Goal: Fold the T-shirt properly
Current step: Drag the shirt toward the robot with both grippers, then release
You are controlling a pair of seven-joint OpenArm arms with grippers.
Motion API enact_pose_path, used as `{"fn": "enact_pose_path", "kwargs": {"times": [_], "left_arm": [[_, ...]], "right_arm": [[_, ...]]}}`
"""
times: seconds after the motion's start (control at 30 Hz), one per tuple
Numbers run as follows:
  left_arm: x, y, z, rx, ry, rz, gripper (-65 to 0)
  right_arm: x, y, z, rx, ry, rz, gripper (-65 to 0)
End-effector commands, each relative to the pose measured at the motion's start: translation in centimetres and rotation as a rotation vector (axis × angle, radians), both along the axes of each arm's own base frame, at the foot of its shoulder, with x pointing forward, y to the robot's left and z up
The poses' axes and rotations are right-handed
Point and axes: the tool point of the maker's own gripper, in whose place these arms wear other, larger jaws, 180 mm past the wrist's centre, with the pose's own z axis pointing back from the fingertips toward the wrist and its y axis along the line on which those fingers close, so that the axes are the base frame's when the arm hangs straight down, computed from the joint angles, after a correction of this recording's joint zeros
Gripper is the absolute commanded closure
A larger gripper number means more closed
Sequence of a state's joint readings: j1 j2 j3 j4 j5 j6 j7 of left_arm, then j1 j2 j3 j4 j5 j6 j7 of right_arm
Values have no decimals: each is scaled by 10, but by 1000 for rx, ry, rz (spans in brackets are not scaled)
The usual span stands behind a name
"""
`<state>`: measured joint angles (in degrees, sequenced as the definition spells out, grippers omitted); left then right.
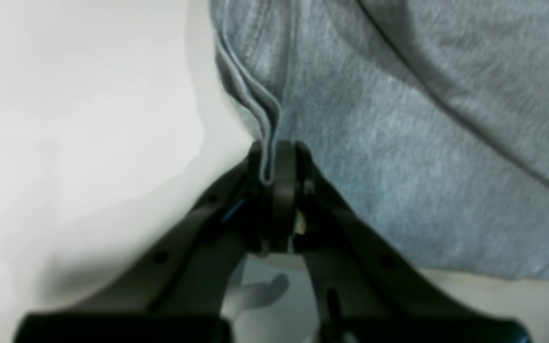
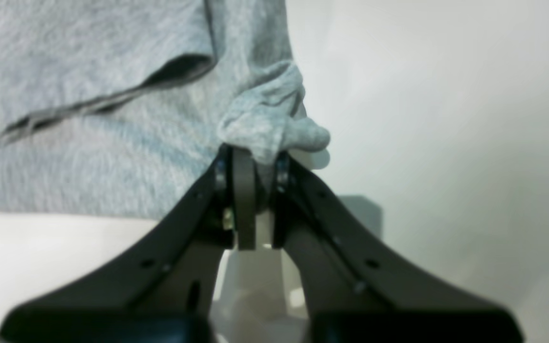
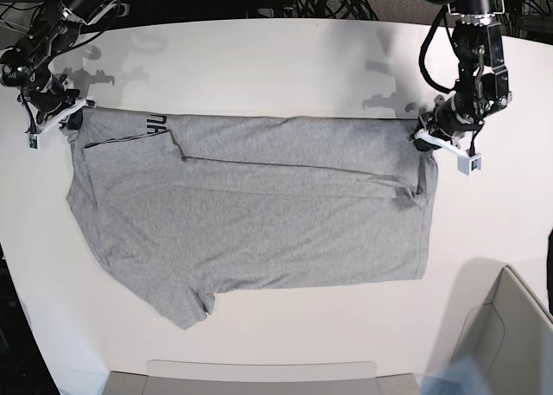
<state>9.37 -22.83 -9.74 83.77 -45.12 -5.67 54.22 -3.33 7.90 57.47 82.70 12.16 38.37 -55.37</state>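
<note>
The grey T-shirt (image 3: 259,213) is spread across the white tabletop (image 3: 285,66), its far edge folded over. Its far corners are pinched by the left gripper (image 1: 270,164) and the right gripper (image 2: 251,164).

- The T-shirt (image 3: 259,213) carries black block capitals near its top fold in the base view; only a few show, partly folded under, too small to read.
</note>
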Motion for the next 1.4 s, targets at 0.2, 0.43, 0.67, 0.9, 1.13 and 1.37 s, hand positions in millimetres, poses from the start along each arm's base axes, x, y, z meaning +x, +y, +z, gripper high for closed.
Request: {"fn": "enact_pose_path", "kwargs": {"times": [0.2, 0.43, 0.67, 0.9, 1.13, 1.37], "left_arm": [[-51, 33, 5, 76, 76, 45, 0], [-92, 45, 3, 66, 191, 74, 0], [-137, 62, -2, 88, 276, 116, 0], [-156, 55, 12, 126, 281, 64, 0], [-151, 55, 18, 136, 263, 56, -43], [-124, 49, 52, 196, 161, -24, -190]], "right_arm": [[-48, -7, 9, -80, 60, 28, 0], [-85, -1, 7, -72, 103, 54, 0], [-114, 0, -1, -61, 164, 57, 0], [-120, 1, -4, -62, 181, 60, 0], [-122, 2, -1, -74, 183, 73, 0], [-112, 8, 30, -160, 123, 112, -146]]}}
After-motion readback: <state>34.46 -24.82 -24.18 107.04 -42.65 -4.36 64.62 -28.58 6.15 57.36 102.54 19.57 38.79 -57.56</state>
